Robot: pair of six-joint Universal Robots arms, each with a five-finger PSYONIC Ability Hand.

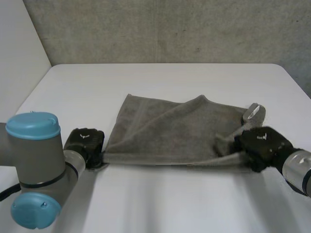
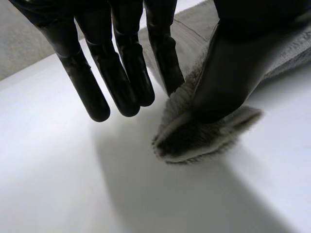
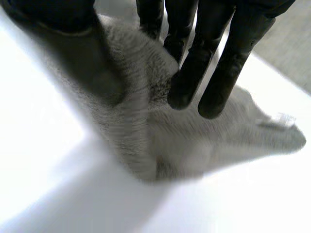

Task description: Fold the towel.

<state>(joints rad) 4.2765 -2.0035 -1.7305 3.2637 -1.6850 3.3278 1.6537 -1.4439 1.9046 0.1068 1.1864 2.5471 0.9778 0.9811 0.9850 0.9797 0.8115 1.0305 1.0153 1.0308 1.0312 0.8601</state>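
1. Nearest the head camera, the left arm (image 1: 34,160), a grey joint with light-blue caps, fills the near left and hides the part of the table (image 1: 160,194) behind it. The right arm (image 1: 297,171) comes in at the near right.
2. Between the two arms lies a strip of bare white table, reaching up to the towel's near edge.
3. The left hand (image 1: 85,141) sits at the near left corner of the towel (image 1: 170,131). In its wrist view the thumb (image 2: 233,68) presses down on that corner and the closest finger touches the cloth from the other side. The corner is pinched between them. The other fingers (image 2: 121,73) hang straight beside the corner, off the cloth.
4. The right hand (image 1: 262,144) is at the towel's near right corner. In its wrist view the thumb and fingertips (image 3: 182,94) rest on the cloth with a bunched ridge pinched between them.
5. The grey towel lies in the middle of the table, its near edge held up and stretched from one hand to the other. Its top layer is creased, with a fold rising to a peak at the far edge.
6. A pale label (image 1: 252,111) sticks out at the far right corner, just beyond the right hand.
7. Farther back is bare table, then a grey wall (image 1: 170,29), with a pale panel (image 1: 19,48) at the far left.
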